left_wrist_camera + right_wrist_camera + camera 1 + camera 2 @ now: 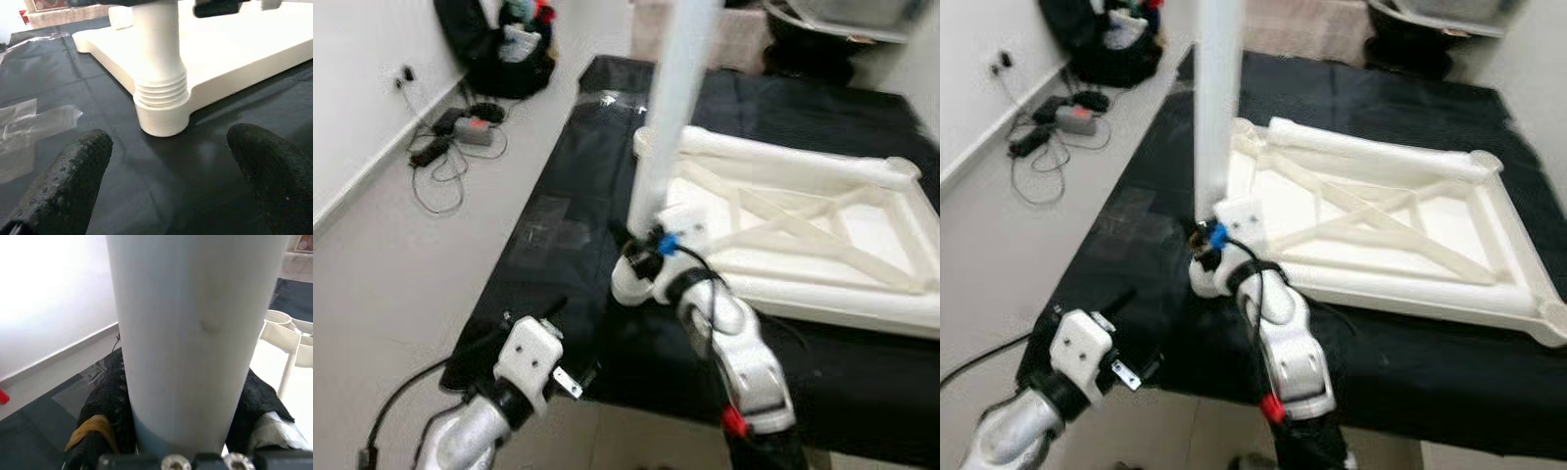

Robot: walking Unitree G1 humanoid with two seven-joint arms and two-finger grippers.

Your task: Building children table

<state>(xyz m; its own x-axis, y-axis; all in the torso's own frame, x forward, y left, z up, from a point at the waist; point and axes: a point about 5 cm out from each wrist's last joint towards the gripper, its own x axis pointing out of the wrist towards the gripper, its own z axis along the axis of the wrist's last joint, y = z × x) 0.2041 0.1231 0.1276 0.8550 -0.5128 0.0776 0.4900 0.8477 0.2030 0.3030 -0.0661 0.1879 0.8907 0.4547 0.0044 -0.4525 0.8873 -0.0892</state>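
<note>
Scene: a white plastic children's tabletop point(1381, 230) lies upside down, its cross-braced underside facing up, on a black cloth-covered desk point(1410, 362); grey floor to the robot's left carries a tangle of black cables and a power strip point(450, 137) near the wall
Task's thing: a long white plastic table leg point(1217, 98) stands upright at the tabletop's near-left corner, its long axis vertical and its top running out of the head views
Joint: in the left wrist view the leg's threaded lower end point(161, 93) sits in the round corner socket point(162, 120) with several thread ridges exposed above the rim, so I judge it only partly screwed in
Right gripper: the right gripper point(1209, 245) is pinching the leg low down, just above the socket; the right wrist view shows its black fingers point(105, 406) pressed on either side of the white tube
Left gripper: the left gripper point(171, 166) hangs low at the desk's near-left edge, fingers spread wide and holding nothing, aimed at the socket from the side
Key relation: the leg is already in the right gripper, while the left gripper is near but apart from it, so the right arm is the one placed to turn the leg about its vertical axis
Stage: first leg going in; the other corners in view are bare
Risk: a tilt of the tall leg could cross the threads
</note>
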